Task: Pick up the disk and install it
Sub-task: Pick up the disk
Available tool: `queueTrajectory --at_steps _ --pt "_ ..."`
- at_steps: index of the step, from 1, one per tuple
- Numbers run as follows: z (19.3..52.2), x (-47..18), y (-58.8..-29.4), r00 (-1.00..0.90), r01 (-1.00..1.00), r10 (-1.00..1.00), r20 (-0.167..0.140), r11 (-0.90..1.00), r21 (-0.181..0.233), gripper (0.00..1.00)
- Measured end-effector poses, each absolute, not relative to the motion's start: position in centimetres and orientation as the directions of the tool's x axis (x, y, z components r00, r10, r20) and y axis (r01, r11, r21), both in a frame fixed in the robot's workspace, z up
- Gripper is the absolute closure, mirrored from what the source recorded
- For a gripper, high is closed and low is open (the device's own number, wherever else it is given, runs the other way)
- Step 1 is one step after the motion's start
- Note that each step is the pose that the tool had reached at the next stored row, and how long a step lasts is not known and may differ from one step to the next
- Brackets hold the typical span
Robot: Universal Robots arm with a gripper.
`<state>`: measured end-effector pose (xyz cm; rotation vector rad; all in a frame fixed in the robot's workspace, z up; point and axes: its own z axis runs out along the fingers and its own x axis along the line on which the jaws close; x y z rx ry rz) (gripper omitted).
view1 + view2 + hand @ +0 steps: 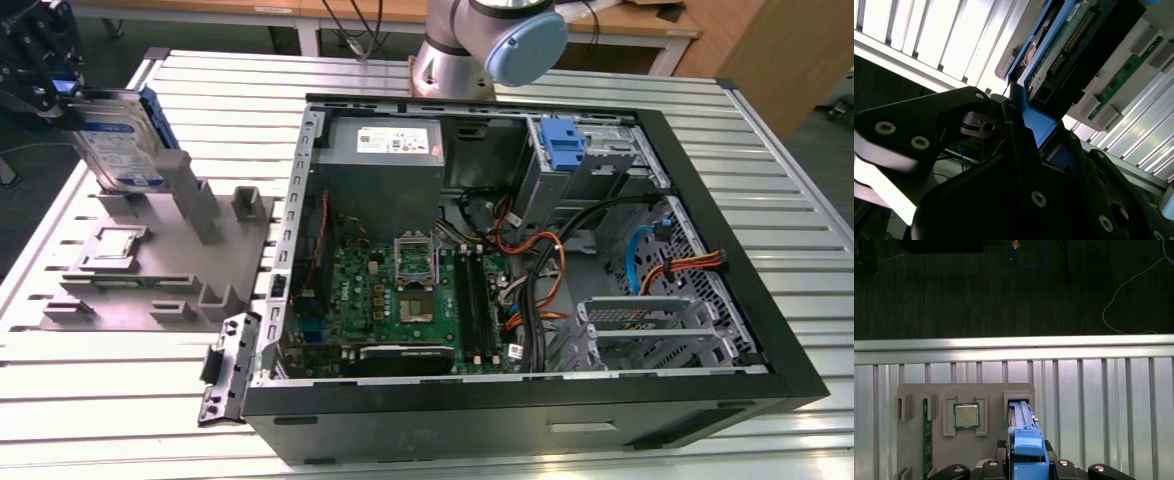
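Note:
The disk [118, 140], a silver drive with a white-and-blue label in a blue carrier bracket, stands upright on edge at the exterior view's far left. Its lower end is at a slot of the grey fixture [147, 270]. My gripper [64, 95] is at its upper end, shut on the blue bracket. In the first wrist view the gripper [1026, 467] clamps the blue frame of the disk [1024, 435], which runs down to the slot. In the second wrist view a black finger [1004, 112] presses the disk's [1074, 50] blue edge.
The open computer case [534, 400] lies at the exterior view's right, with a second blue carrier [566, 148] in its upper bay, a grey power supply [384, 143] and a metal drive cage [654, 325]. The fixture [989, 440] also holds a processor chip [966, 415] and a memory stick [925, 435].

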<state>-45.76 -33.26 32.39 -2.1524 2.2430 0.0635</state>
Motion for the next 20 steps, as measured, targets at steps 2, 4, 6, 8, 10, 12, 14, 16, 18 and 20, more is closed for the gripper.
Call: queueTrajectory --at_steps 2,4,6,8,10,12,14,16,18,20 --pt "32.40 -45.76 -33.26 -0.041 -0.999 -0.998 -0.052 0.041 0.007 0.63" --pt "32.43 -45.76 -33.26 -0.041 -0.999 -0.998 -0.051 0.041 0.007 0.63" --pt "32.44 -45.76 -33.26 -0.041 -0.999 -0.998 -0.052 0.041 0.007 0.63" --pt "32.47 -45.76 -33.26 -0.041 -0.999 -0.998 -0.051 0.041 0.007 0.63" --pt "32.53 -45.76 -33.26 -0.041 -0.999 -0.998 -0.051 0.041 0.007 0.63" --pt "32.54 -45.76 -33.26 -0.041 -0.999 -0.998 -0.052 0.041 0.007 0.63" --pt "32.67 -45.76 -33.26 -0.041 -0.999 -0.998 -0.052 0.041 0.007 0.63" --pt "32.71 -45.76 -33.26 -0.041 -0.999 -0.998 -0.051 0.041 0.007 0.63" --pt "32.75 -45.76 -33.26 -0.041 -0.999 -0.998 -0.051 0.041 0.007 0.63" --pt "32.76 -45.76 -33.26 -0.041 -0.999 -0.998 -0.052 0.041 0.007 0.63"
